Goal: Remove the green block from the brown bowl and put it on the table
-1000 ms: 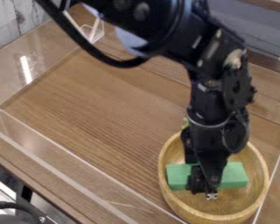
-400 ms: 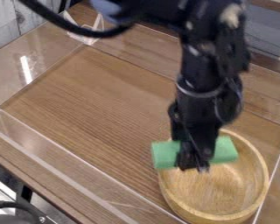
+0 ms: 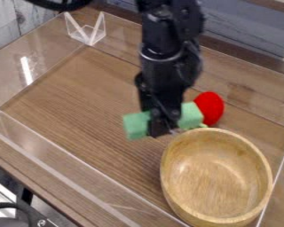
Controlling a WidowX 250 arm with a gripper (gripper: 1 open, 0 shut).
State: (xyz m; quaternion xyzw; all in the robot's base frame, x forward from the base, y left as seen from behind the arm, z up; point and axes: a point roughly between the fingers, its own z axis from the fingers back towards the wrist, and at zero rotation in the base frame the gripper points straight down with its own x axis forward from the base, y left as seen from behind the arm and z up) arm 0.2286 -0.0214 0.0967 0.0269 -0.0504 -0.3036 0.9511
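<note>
- The green block (image 3: 142, 123) is gripped between the gripper's (image 3: 162, 124) fingers, lifted clear of the table (image 3: 74, 97) and tilted.
- It hangs just left of the brown bowl (image 3: 218, 177), outside the rim.
- The bowl's hollow shows only bare wood.
- A red strawberry toy (image 3: 209, 107) lies on the table just behind the gripper, beyond the bowl.
- Clear walls (image 3: 26, 66) border the table.

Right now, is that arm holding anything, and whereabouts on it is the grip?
Yes: the green block. The jaws pinch it across its middle, so one end sticks out to the left. It hangs above the table, outside the bowl.
</note>
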